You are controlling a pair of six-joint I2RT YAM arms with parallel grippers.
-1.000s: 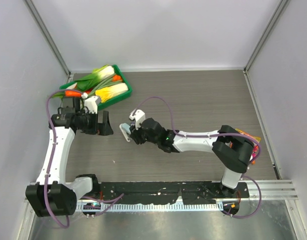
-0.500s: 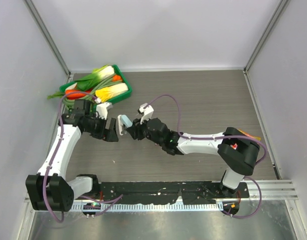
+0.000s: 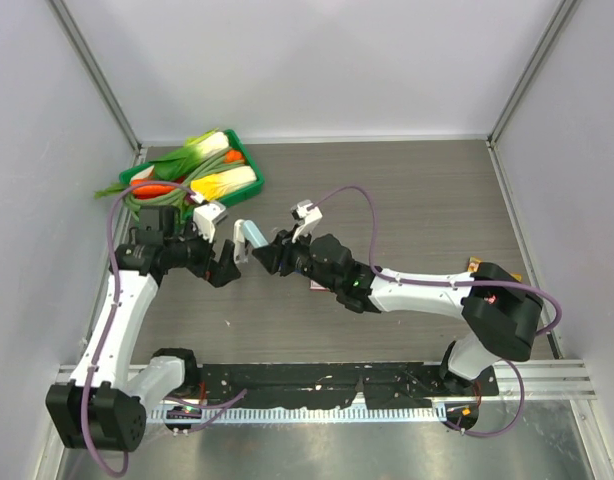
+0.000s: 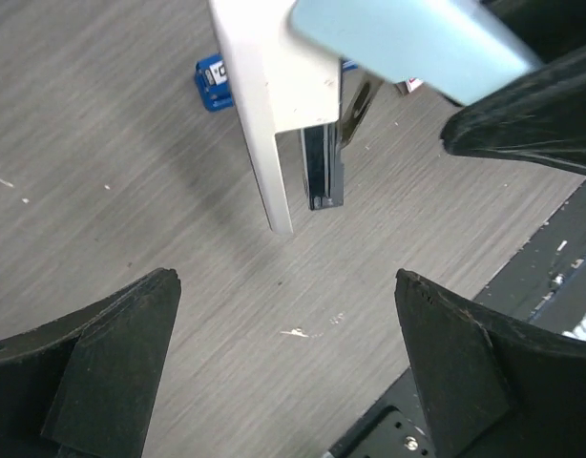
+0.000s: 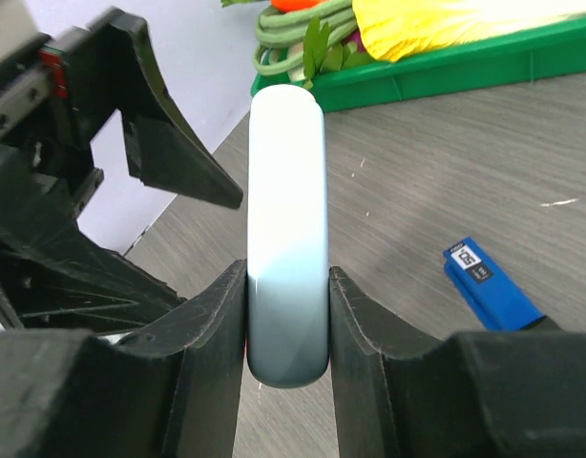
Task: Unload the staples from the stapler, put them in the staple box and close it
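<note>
My right gripper point(image 5: 286, 324) is shut on the pale blue stapler point(image 5: 286, 229) and holds it off the table, its free end pointing at my left gripper. In the top view the stapler point(image 3: 249, 237) sits between the right gripper point(image 3: 269, 252) and the open left gripper point(image 3: 232, 262). In the left wrist view the stapler point(image 4: 408, 43) fills the top. Its white lower part and a black magazine hang down beyond my open left gripper point(image 4: 288, 353), whose fingers touch nothing.
A small blue box point(image 5: 489, 281) lies on the table under the stapler, also in the left wrist view point(image 4: 212, 81). A green tray point(image 3: 249, 160) of toy vegetables stands at the back left. Grey walls close in three sides.
My right gripper has lifted the stapler. My left gripper has moved right until its open fingers are close beside the stapler's free end.
</note>
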